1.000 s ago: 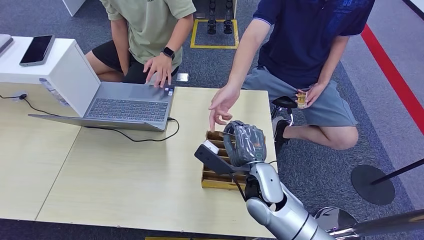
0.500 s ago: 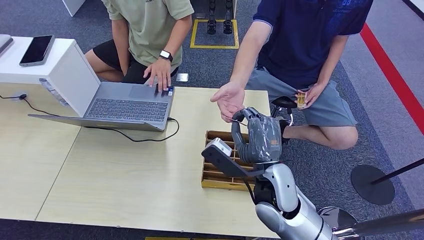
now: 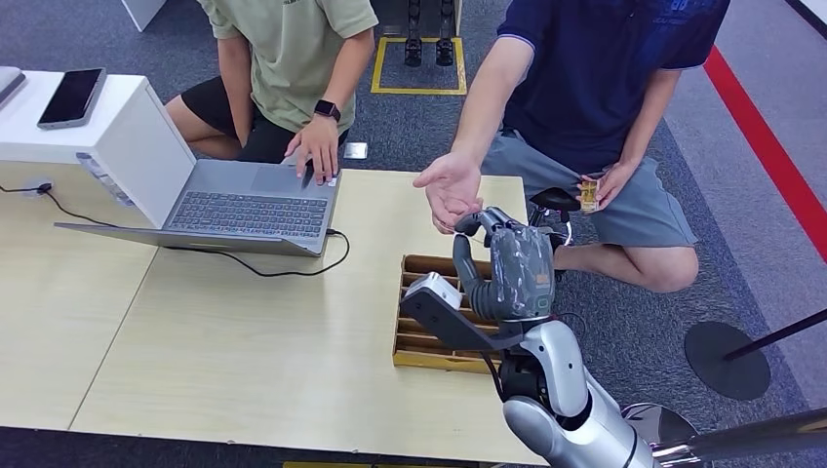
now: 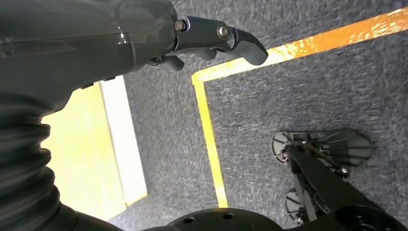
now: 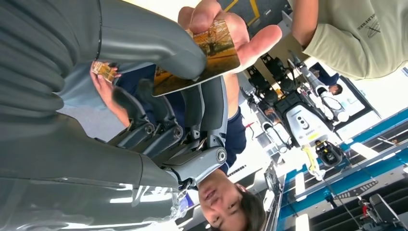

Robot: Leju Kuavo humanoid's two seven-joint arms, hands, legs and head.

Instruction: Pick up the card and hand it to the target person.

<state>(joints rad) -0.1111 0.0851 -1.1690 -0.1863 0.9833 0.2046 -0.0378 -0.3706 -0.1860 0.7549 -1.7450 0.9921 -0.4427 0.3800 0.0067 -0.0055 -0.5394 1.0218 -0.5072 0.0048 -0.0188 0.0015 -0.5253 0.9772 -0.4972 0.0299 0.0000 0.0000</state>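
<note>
Right hand [image 3: 514, 265]: you see it pinching the orange picture card [image 5: 202, 57] against the person's upturned palm [image 3: 451, 187].
Left hand [image 4: 211, 41]: fingers apart, holding nothing.

An orange-and-brown patterned card [image 5: 202, 60] sits under the grey thumb of the dark grey right hand [image 3: 517, 268]. Beyond it a navy shirt [image 3: 605, 68]; below, a tan wooden tray [image 3: 414, 346].

The card [image 5: 202, 60] is thin and flat, with an orange and brown picture on it. I pinch it between my thumb and fingers near the top middle of my right wrist picture. A person's hand [image 5: 226, 29] touches its far end, with the thumb held away from the card.
</note>
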